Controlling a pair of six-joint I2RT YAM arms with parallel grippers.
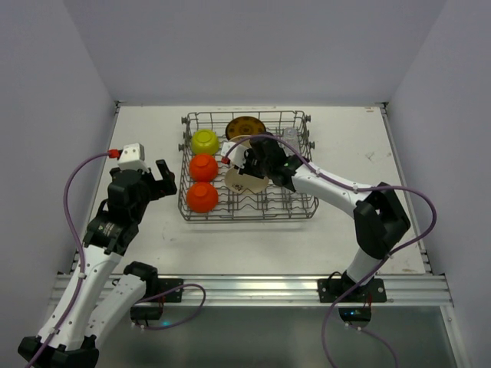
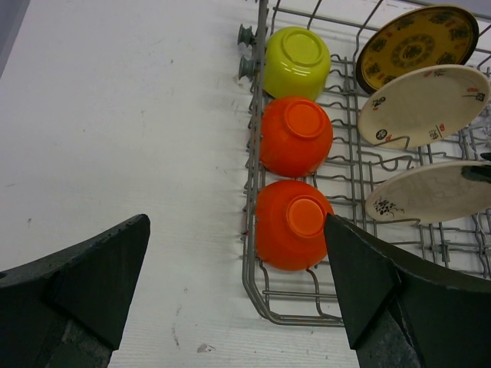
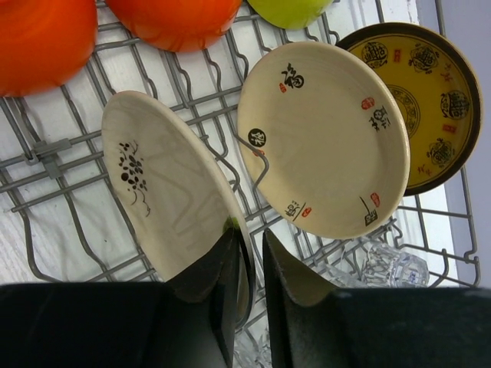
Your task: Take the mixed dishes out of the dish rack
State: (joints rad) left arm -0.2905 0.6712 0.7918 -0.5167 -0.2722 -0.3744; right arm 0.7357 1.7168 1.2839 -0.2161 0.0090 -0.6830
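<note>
Your right claw (image 3: 249, 253) pinches the near plate's (image 3: 165, 192) rim; lift it straight up, clear of the rack (image 3: 69, 222). Left claw (image 2: 238, 284) gapes wide.

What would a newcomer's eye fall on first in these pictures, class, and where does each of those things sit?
First, the three bright bowls upside down along the dish rack's left side: a yellow-green bowl at the far end, then two orange bowls. Next, the right gripper reaching into the rack, its fingers pinching the rim of the nearest cream plate, which stands on edge.
</note>
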